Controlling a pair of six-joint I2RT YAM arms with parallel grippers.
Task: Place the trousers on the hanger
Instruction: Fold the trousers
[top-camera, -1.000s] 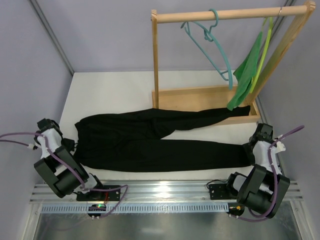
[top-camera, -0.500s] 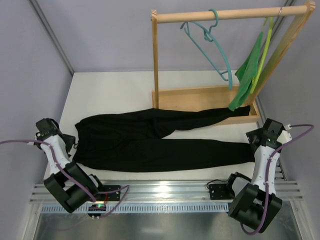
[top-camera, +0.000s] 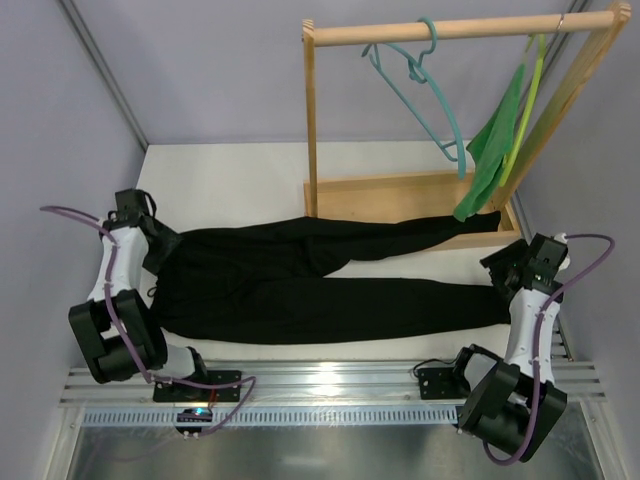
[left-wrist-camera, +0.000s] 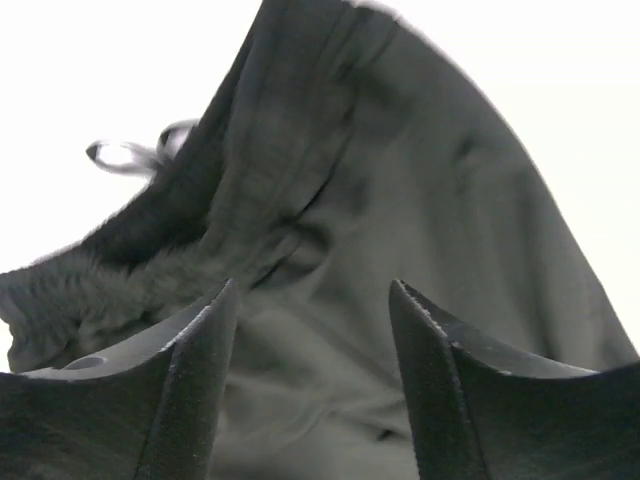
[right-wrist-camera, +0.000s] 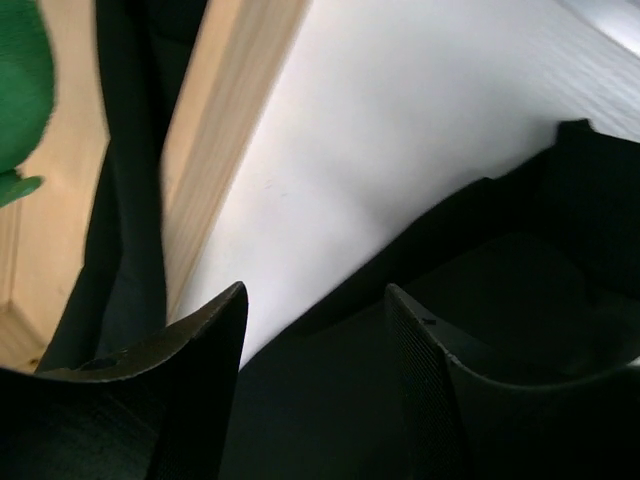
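Black soft-fabric trousers (top-camera: 300, 285) are lying flat on the white table (top-camera: 230, 180) in front of the light wooden garment rack (top-camera: 311, 120). The waistband is pointing to the rack's left, and one leg end is reaching into the rack's base tray. The thin teal-blue plastic hanger (top-camera: 413, 70) is hanging from the rack's top rail, beside a bright green cloth (top-camera: 493, 150) draped on a yellow-green curved hanger (top-camera: 527, 100). The left gripper (left-wrist-camera: 312, 330) is hovering at the waistband, far left of the rack, jaws standing apart and clamping nothing. The right gripper (right-wrist-camera: 315, 340) is hovering by the near leg's hem, in front of the rack's right corner, jaws likewise parted and gripping nothing.
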